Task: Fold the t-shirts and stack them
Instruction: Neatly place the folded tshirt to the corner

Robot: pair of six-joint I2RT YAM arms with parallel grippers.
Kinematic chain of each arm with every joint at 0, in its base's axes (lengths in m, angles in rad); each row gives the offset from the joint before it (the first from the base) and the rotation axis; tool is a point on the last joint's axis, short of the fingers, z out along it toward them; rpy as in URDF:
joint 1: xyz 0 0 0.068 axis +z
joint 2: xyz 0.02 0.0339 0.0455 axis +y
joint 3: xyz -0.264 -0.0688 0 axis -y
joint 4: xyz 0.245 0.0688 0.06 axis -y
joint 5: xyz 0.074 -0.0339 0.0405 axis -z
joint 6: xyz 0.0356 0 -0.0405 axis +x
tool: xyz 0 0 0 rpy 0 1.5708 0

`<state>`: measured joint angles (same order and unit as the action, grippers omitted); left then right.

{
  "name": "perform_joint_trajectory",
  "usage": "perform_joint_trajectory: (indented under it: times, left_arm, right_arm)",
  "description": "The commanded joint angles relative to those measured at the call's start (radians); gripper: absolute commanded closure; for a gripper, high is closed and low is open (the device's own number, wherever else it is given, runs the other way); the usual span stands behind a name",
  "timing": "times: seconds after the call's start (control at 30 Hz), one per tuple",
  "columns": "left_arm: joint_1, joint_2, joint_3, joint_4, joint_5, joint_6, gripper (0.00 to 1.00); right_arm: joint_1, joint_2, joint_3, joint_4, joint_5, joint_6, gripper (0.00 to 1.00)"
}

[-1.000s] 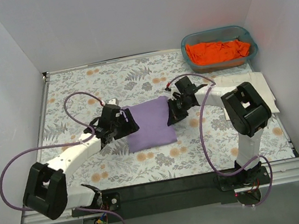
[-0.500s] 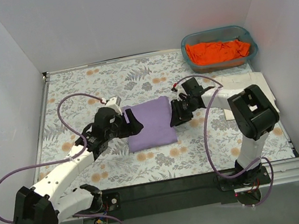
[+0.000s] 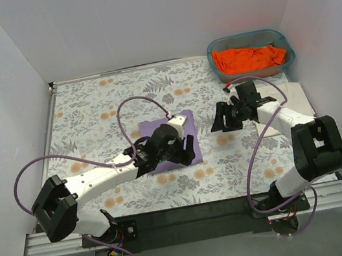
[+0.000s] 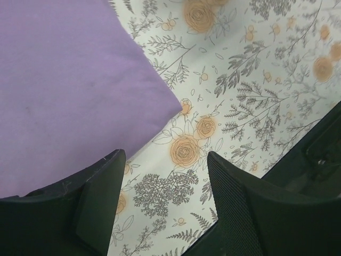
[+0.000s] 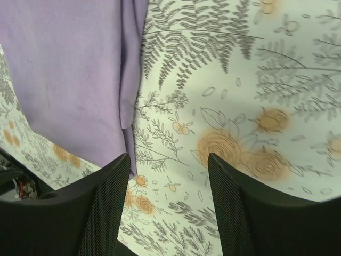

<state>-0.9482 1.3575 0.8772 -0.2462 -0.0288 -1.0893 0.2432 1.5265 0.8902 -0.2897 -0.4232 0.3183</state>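
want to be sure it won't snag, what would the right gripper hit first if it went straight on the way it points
Probably the tablecloth: the open right gripper aims down at it, just beside the edge of the purple shirt. The shirt lies slightly off that line, though depth is unclear.

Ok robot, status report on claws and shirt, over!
Left claw open, empty. Right claw open, empty. Lavender t-shirt folded, flat on tablecloth. Orange t-shirt in teal basket.

Free tablecloth [image 3: 208,148] beside lavender t-shirt [image 3: 185,124]
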Motion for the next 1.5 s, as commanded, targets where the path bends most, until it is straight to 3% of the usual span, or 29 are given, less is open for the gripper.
perform_joint_trajectory:
  times: [0.0,0.23,0.47,0.73,1.1,1.47]
  left_arm:
    - [-0.076,0.069,0.094,0.013,-0.134,0.103,0.42]
    - [-0.214,0.287,0.203,0.024,-0.287,0.218,0.48]
    - [-0.25,0.376,0.198,0.038,-0.35,0.238,0.53]
    - [-0.256,0.425,0.163,0.125,-0.424,0.246,0.56]
    - [-0.256,0.446,0.088,0.22,-0.422,0.243,0.63]
    - [-0.254,0.479,0.074,0.231,-0.428,0.23,0.8]
  right_arm:
    - [-0.041,-0.061,-0.028,-0.058,0.015,-0.007,0.43]
    - [-0.084,-0.163,-0.082,-0.086,0.047,0.008,0.35]
    - [-0.085,-0.209,-0.115,-0.089,0.046,0.038,0.31]
    - [-0.085,-0.204,-0.172,-0.02,-0.029,0.096,0.29]
    - [-0.079,-0.135,-0.209,0.174,-0.118,0.248,0.26]
    - [-0.044,-0.042,-0.266,0.372,-0.072,0.444,0.25]
